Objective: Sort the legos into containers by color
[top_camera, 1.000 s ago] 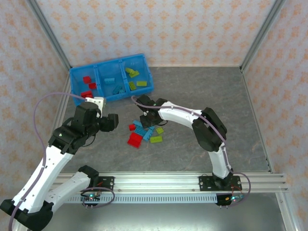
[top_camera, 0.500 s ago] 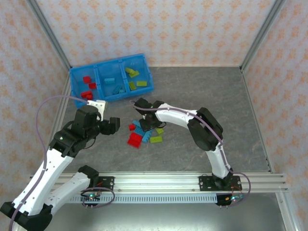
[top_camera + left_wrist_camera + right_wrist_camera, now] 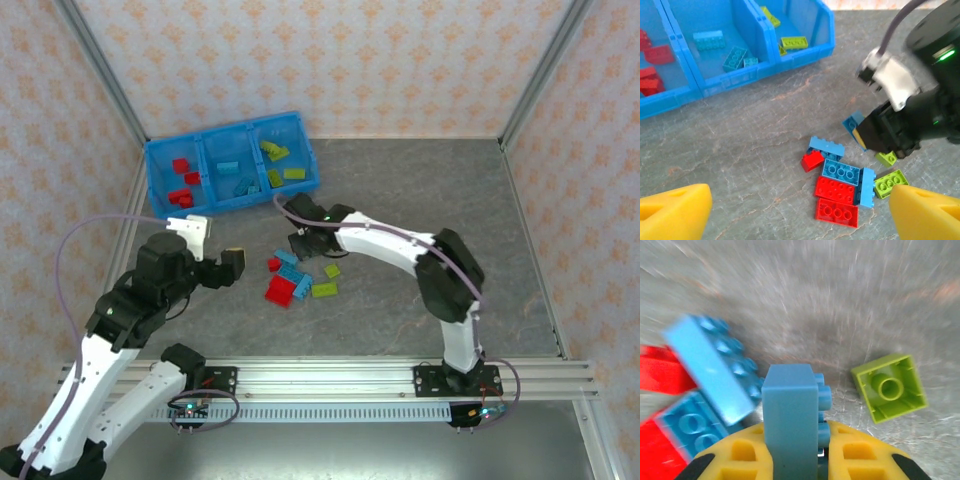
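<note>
- Right gripper (image 3: 792,460): jaws clamped on a light-blue brick (image 3: 790,410), lower centre of frame.
- Left gripper (image 3: 799,210): jaws apart; loose legos (image 3: 841,172) on the bench (image 3: 740,140), lower right.

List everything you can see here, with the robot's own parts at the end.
tray: one, bright blue, three compartments, far left of the table
sorted red bricks: three or four, red, left compartment
sorted blue bricks: three, light blue, middle compartment
sorted green bricks: about three, yellow-green, right compartment
loose red bricks: three, red, pile on the table
loose blue bricks: three, light blue, same pile
loose green bricks: two, yellow-green, right side of the pile
held brick: one, light blue, between the right hand's fingers
table: one, grey
left hand: open, left of the pile
right hand: shut on the held brick, at the pile's far edge
</note>
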Controlling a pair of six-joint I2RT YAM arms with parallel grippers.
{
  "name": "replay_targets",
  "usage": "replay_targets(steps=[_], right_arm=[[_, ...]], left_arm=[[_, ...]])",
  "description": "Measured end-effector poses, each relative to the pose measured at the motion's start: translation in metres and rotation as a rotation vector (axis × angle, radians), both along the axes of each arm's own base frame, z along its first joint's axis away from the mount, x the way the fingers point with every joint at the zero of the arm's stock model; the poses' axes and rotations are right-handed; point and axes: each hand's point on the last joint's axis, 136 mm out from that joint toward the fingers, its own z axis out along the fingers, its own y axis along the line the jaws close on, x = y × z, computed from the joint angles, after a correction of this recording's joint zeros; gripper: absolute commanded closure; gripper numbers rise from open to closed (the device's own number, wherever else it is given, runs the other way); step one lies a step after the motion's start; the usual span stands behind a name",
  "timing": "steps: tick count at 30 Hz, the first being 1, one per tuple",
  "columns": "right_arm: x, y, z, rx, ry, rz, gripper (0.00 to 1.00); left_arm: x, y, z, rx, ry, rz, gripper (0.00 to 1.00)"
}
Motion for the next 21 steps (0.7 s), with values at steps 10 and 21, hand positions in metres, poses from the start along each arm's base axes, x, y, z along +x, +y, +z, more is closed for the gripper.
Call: replay_targets(steps=[10, 21], right_arm=[[0.085, 0.122, 0.127, 0.452, -0.399, 0.106, 0.91], [0.177, 0.197, 0.015, 0.344, -0.556, 0.090, 0.76]], left_arm=[[-0.012, 0.024, 0.018, 0.010, -0.118, 0.083, 0.05], [-0.007, 0.032, 0.012, 0.047, -0.103, 0.125, 0.05]])
